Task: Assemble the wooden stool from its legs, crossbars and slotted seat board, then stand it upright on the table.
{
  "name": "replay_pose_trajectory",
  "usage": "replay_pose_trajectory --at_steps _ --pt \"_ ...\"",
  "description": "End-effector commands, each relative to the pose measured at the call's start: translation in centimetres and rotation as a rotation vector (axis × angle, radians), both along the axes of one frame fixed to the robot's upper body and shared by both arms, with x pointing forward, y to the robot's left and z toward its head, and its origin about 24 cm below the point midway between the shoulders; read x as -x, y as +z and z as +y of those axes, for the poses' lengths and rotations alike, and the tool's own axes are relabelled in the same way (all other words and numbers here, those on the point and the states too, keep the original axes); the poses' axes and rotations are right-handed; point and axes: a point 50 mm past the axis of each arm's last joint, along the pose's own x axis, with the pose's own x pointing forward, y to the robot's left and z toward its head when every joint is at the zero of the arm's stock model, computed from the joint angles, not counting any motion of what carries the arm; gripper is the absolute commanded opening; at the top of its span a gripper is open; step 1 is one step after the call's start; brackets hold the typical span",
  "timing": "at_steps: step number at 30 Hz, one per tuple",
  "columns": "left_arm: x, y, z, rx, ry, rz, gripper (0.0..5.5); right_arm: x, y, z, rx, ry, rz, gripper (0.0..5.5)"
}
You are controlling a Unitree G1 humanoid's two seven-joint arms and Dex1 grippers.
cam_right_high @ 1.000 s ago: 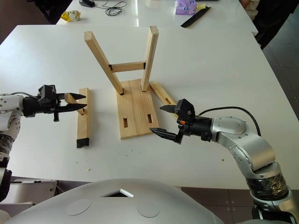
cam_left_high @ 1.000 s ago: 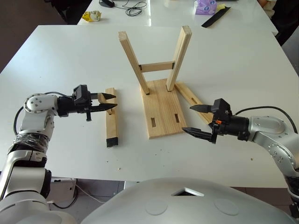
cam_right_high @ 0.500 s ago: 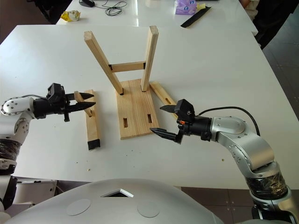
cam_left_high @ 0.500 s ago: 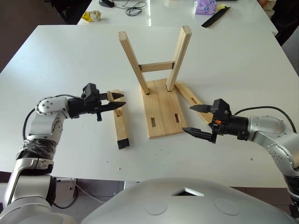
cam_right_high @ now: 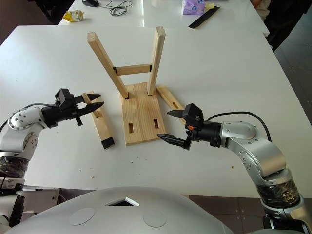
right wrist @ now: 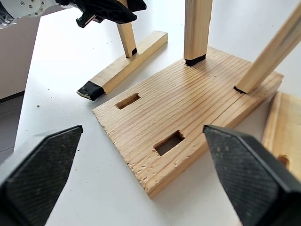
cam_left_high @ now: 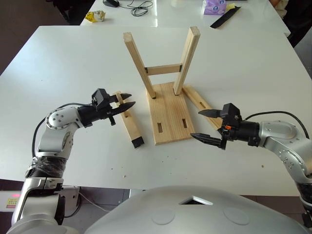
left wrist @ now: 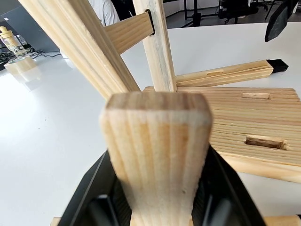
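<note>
White table (cam_left_high: pixel 58 63) beneath the fingers (cam_left_high: pixel 208 112); second white table (cam_left_high: pixel 165 17) well beyond them, bearing black cable (cam_left_high: pixel 141 7), yellow wrapper (cam_left_high: pixel 95 17), purple packet (cam_left_high: pixel 213 7); dark floor (cam_left_high: pixel 29 24) alongside.

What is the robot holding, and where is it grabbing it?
The left end effector grips the short pale wooden crossbar near its top end; it stands on the loose wooden leg. The right end effector is open, holding nothing.
</note>
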Motion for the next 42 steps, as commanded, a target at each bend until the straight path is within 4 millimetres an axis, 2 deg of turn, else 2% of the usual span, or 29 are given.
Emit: replay_pose_trajectory --at_steps 1,9,17,18,25,29,31,37,42 --pt "0.4 -1.6 0.2 -0.001 0.001 0.170 1.32 -0.4 0.4 -0.2 0.023 0.006 -0.027 4.72" --pt "0.3 -2.3 -0.1 -0.006 0.044 0.183 1.32 -0.4 0.2 -0.2 0.032 0.014 -0.030 4.72" --pt "0.3 -2.1 -0.2 -0.011 0.032 0.153 1.32 -0.4 0.2 -0.4 0.039 0.013 -0.034 4.72" --pt "0.3 -2.2 0.0 -0.010 0.039 0.167 1.67 -0.4 0.2 -0.4 0.040 0.012 -0.034 4.75" --pt "0.4 -3.6 1.5 -0.070 0.076 0.190 2.59 -0.4 0.2 -0.3 0.040 0.016 -0.032 4.75" --pt "0.4 -4.0 1.6 -0.068 0.083 0.178 3.18 -0.5 0.2 -0.4 0.044 0.015 -0.033 4.75" --pt "0.4 -3.9 1.4 -0.054 0.073 0.168 3.46 -0.6 0.2 -0.5 0.045 0.016 -0.035 4.75" --pt "0.4 -2.4 0.7 -0.002 0.018 0.139 3.46 -0.7 0.2 -0.6 0.051 0.013 -0.043 4.75" --pt "0.3 -0.3 1.3 0.009 0.045 0.038 3.46 -0.6 0.2 -0.6 0.050 0.005 -0.051 4.75"
